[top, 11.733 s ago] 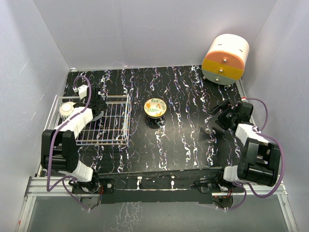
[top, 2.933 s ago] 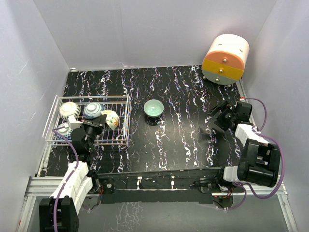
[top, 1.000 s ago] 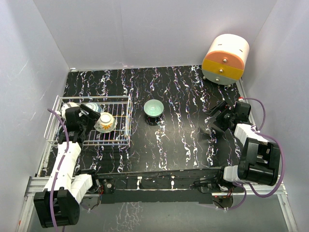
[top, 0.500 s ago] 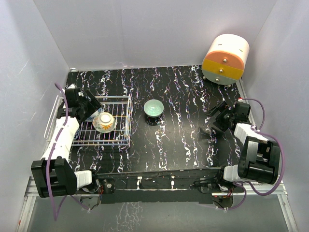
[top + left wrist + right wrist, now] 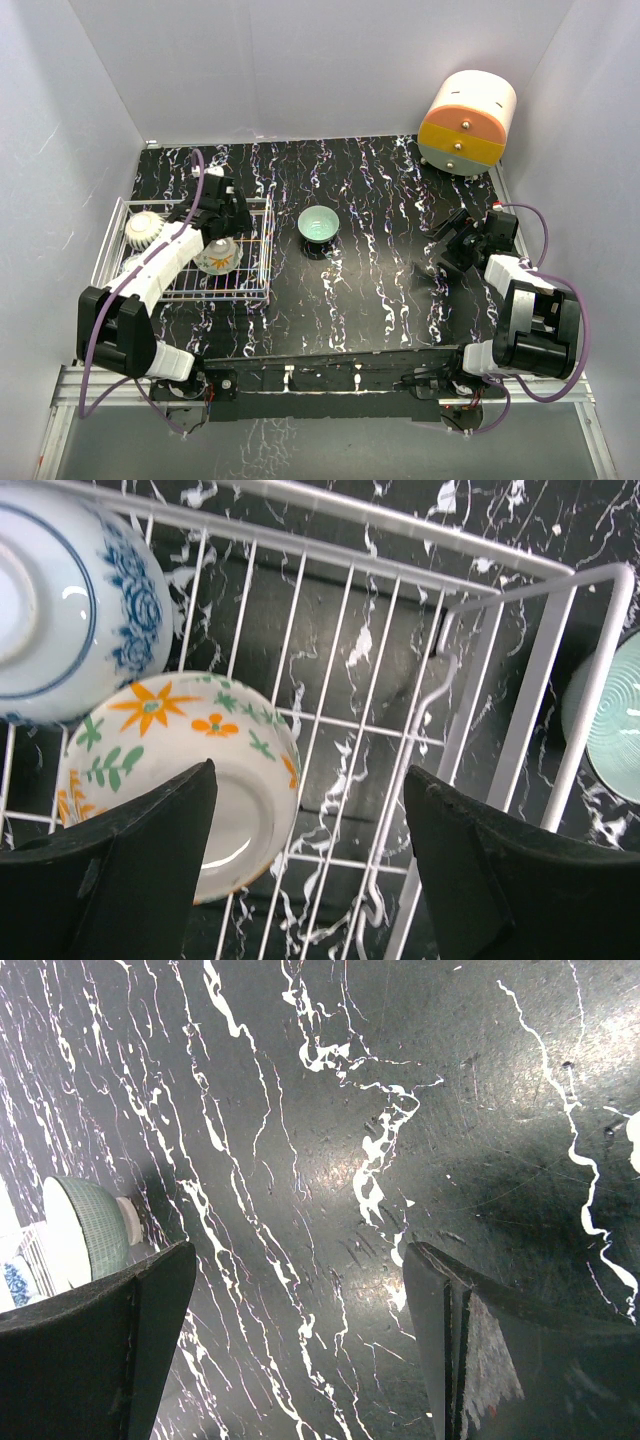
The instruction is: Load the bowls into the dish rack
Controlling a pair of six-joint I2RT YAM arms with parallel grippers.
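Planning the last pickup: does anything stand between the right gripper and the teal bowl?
Nothing visible does. Only black marbled tabletop lies between the open right gripper and the teal bowl.

Left pincer (image 5: 310,780) and right pincer (image 5: 298,1252) both gape wide.

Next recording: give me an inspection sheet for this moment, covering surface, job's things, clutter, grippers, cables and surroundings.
Surface: black white-veined table.
Job's things: white wire dish rack at the left holds a ribbed white bowl, a floral bowl and a blue-patterned bowl; a teal bowl stands upright on the table outside the rack.
Clutter: cream-and-orange drawer unit at the far right.
Grippers: left gripper over the rack, jaws open, empty; right gripper above bare table, jaws open, empty.
Cables: left purple cable and right purple cable loop along the arms.
Surroundings: plain white walls.
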